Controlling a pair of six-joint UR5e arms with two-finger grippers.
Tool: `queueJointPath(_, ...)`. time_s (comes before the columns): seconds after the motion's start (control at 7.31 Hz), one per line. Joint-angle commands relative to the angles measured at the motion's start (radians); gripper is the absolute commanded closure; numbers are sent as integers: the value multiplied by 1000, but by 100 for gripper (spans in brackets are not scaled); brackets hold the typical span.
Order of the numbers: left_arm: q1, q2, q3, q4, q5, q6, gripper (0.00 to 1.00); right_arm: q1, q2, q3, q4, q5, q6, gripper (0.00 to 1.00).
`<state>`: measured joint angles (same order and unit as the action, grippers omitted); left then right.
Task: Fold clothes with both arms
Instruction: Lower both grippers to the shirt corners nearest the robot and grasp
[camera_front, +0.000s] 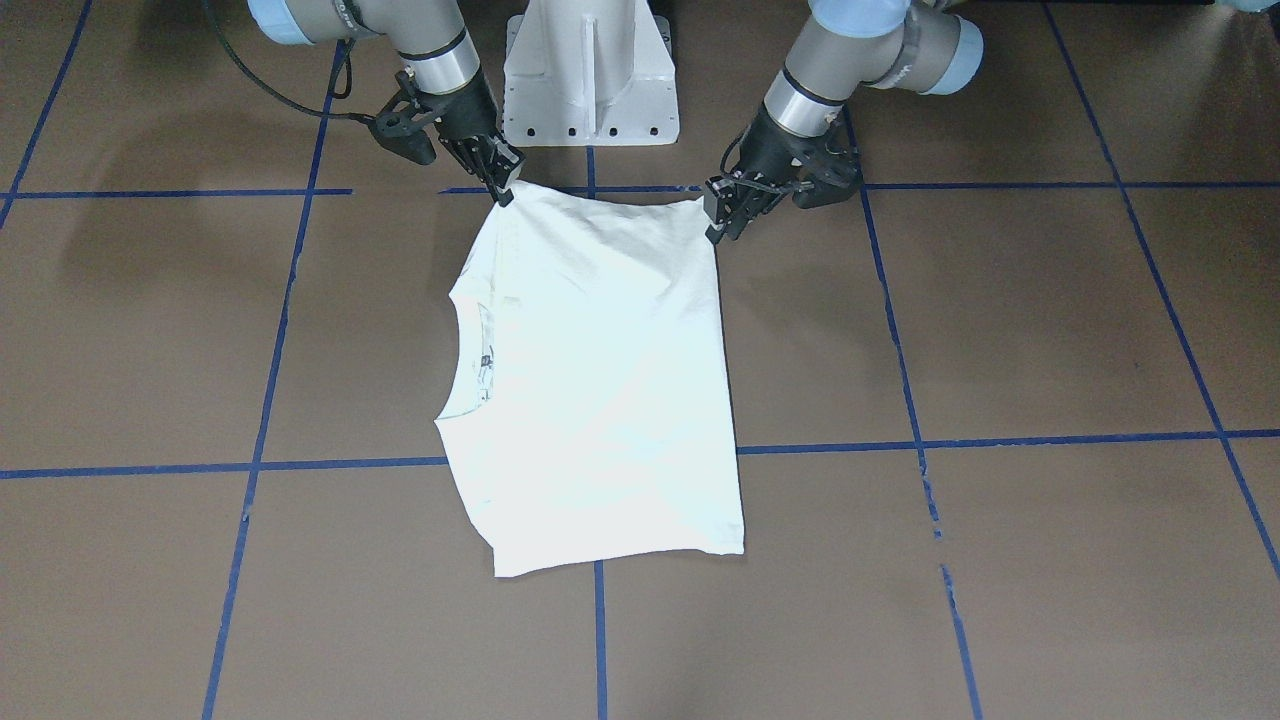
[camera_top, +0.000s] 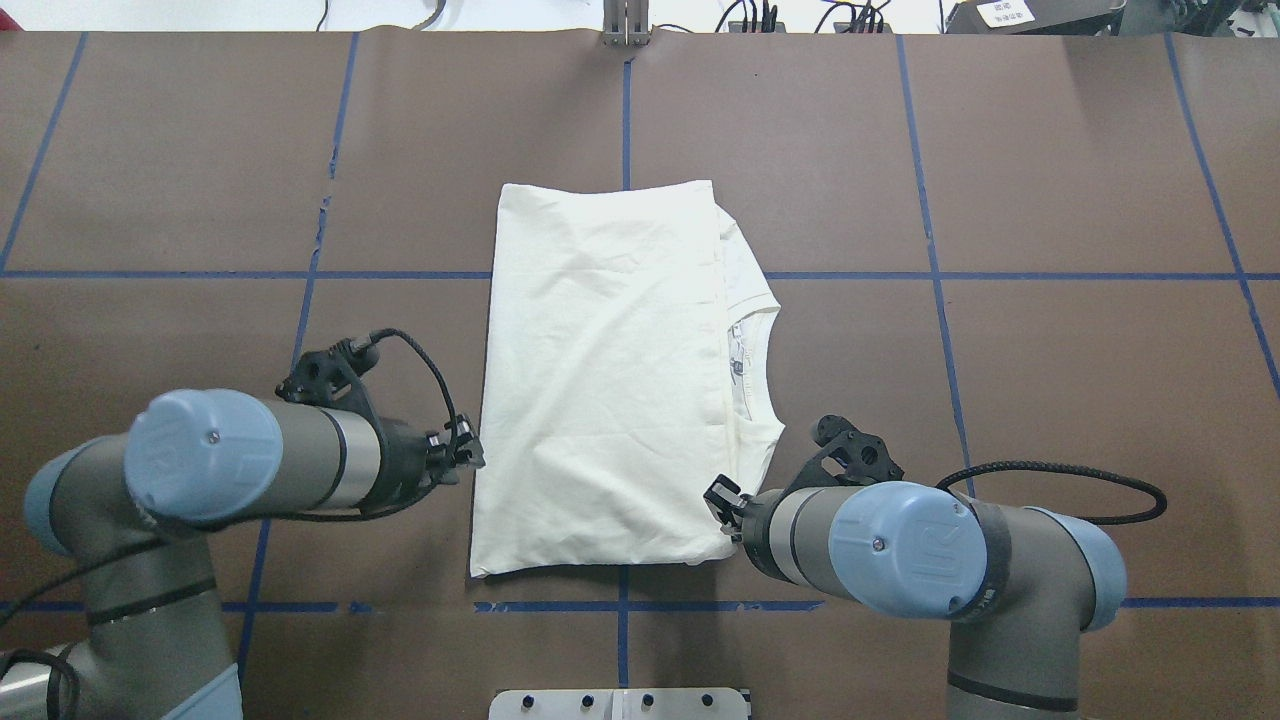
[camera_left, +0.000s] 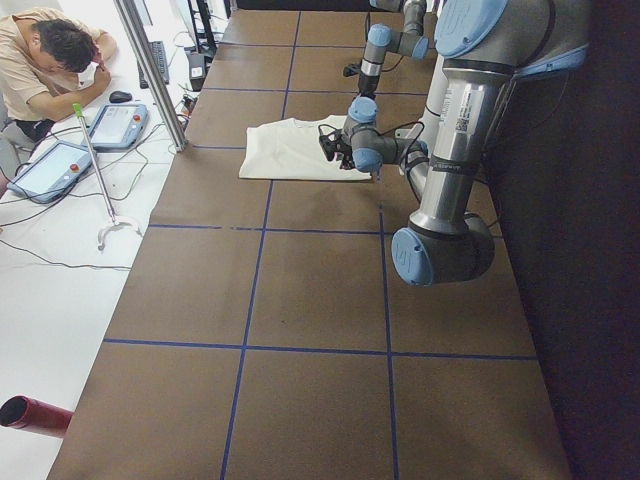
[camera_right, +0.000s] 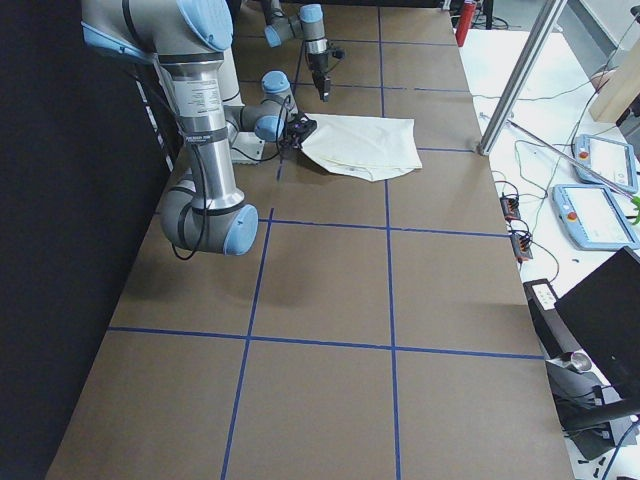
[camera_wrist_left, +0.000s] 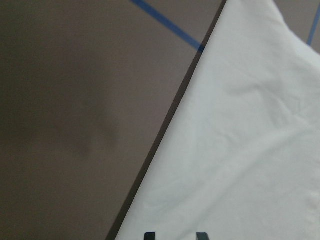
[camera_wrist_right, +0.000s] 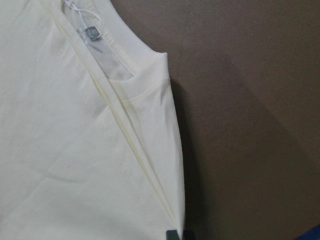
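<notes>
- The shirt (camera_top: 600, 380) lay flat in the middle of the table, folded into a tall rectangle with its plain cream side up.
- A long fold edge ran down the side nearer the robot's right. Beyond it the neckline (camera_top: 748, 345) stuck out, with a small label (camera_wrist_right: 92, 32) showing inside the collar.
- The cloth was lightly creased. Its far edge sat just past one of the cross lines, and its near edge stopped short of the line in front of the robot.
- The right gripper (camera_front: 505, 190) was at the shirt's near corner on the neckline side. In the right wrist view its fingertips stood close together, pinched on the very edge of the cloth.
- The left gripper (camera_front: 716, 228) was at the shirt's left edge, a little way up from the other near corner. In the left wrist view its fingertips stood apart over the cream cloth. I could not tell whether they touched it.
- The right arm (camera_top: 900, 560) and left arm (camera_top: 240, 470) both reached in low from the robot's side, the right at a near corner and the left at the shirt's left edge.
- The table (camera_top: 1050, 180) was brown and marked into squares by blue tape lines (camera_top: 1000, 275).
- The white pedestal base (camera_front: 590, 70) stood between the arms, just behind the shirt's near edge.
- In the left side view a person (camera_left: 50, 60) sat at a white bench beside the table.
</notes>
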<state>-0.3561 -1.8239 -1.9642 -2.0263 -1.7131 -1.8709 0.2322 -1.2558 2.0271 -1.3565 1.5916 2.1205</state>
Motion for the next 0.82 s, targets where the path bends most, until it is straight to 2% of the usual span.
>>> queueJointPath(0.0,106,14,-5,30,32,-95,50,-1,-1,-1,0,-1,-1,100)
queueJointPath(0.68,149,3,21,43,35,-103,51,1,-1,1,-1,-2,-1,100)
